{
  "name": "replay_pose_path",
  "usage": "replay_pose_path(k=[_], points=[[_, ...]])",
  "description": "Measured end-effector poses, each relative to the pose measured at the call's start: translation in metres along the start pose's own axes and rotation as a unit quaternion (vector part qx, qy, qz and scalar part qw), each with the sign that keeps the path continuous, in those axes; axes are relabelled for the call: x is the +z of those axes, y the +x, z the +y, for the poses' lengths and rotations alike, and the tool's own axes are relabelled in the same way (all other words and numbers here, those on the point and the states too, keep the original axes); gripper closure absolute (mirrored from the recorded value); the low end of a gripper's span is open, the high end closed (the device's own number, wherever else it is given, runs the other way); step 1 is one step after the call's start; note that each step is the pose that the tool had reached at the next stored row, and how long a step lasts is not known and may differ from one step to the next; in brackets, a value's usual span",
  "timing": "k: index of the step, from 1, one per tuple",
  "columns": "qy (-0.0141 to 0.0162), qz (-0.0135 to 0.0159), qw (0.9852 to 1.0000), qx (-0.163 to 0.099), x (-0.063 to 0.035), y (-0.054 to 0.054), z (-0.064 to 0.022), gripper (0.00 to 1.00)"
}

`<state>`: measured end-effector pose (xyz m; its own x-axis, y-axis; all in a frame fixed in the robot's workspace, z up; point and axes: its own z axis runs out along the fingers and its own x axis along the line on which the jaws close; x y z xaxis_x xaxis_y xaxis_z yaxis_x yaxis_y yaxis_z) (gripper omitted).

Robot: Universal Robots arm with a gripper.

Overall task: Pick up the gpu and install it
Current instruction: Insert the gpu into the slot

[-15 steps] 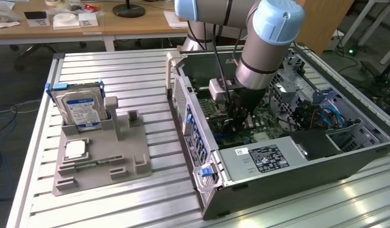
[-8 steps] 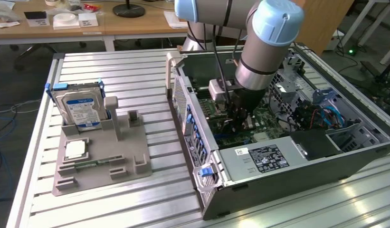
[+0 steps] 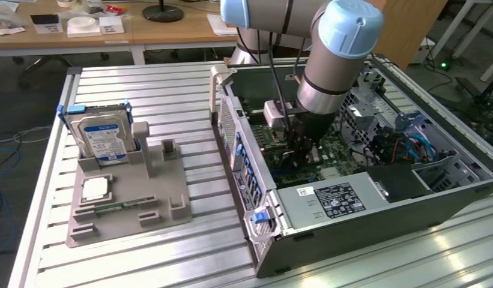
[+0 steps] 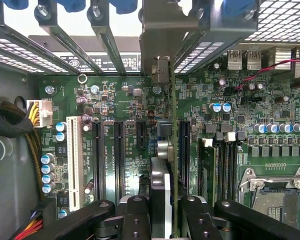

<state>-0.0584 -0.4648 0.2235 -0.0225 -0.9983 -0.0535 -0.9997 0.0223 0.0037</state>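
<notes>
exterior view: the arm reaches down into an open computer case (image 3: 258,198) lying on its side on a slatted metal table (image 3: 150,90), on the exterior view's right. the gripper (image 3: 301,149) hangs low over the green board inside, just far of the power supply (image 3: 334,201) with its white label. what it carries is too dark and hidden here to make out. on the exterior view's left, well apart from the case, a gray holder (image 3: 154,207) bears an upright blue-labelled hard drive (image 3: 102,137), a square chip (image 3: 95,189) and a narrow green memory stick (image 3: 118,207) lying flat.

wrist view: the gripper (image 4: 165,220) has its two black fingers (image 4: 137,215) pressed in on either side of the gpu (image 4: 161,182), so the jaws are clamped on the card. the gpu is seen edge-on, a thin card with a silver block beside the fingers, running away from the gripper toward the case's rear wall. its metal bracket (image 4: 162,40) stands at that wall among the slanted slot covers (image 4: 60,35). the card stands upright over the motherboard (image 4: 115,97), between the long black expansion slots (image 4: 97,155) and the memory modules (image 4: 207,170). whether its edge is seated in a slot i cannot tell. a white slot (image 4: 74,160) lies beyond the black ones, and the cpu socket (image 4: 275,200) sits past the memory.
</notes>
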Motion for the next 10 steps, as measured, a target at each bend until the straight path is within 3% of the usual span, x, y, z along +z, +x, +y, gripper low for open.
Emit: replay_pose_path(k=[10], points=[[-0.0003,0.0001,1.0,0.0,-0.0001,0.0001,0.0007,0.72]])
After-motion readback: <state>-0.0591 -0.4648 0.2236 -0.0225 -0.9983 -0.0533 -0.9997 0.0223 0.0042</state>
